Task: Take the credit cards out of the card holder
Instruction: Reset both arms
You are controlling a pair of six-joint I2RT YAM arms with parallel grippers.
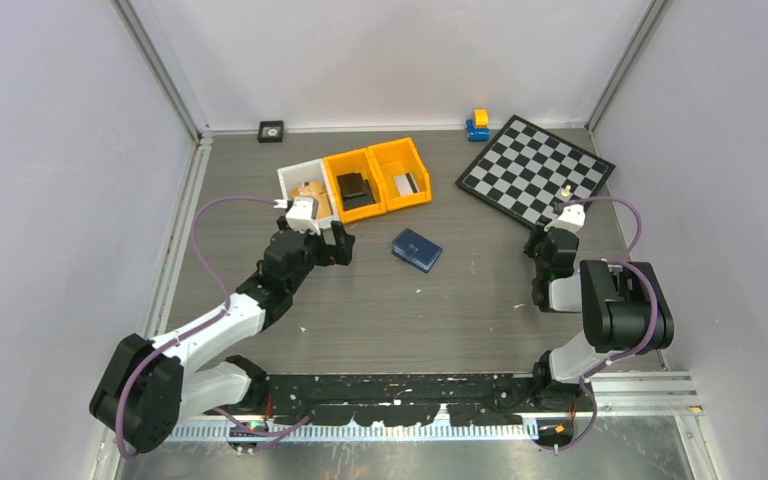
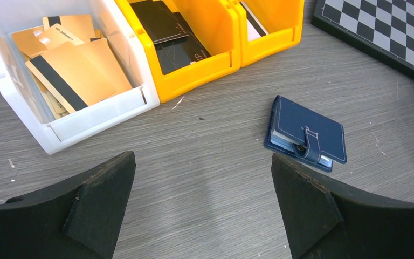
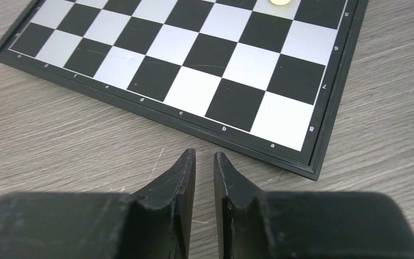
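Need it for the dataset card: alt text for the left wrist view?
A closed navy card holder lies on the grey table, ahead and right of the open left gripper, whose black fingers frame the bottom corners. Behind stand a white bin of tan cards and two orange bins, one holding dark cards; a chessboard edge shows top right.

Left pincer (image 2: 202,158) wide apart, right pincer (image 3: 204,156) nearly closed, both empty
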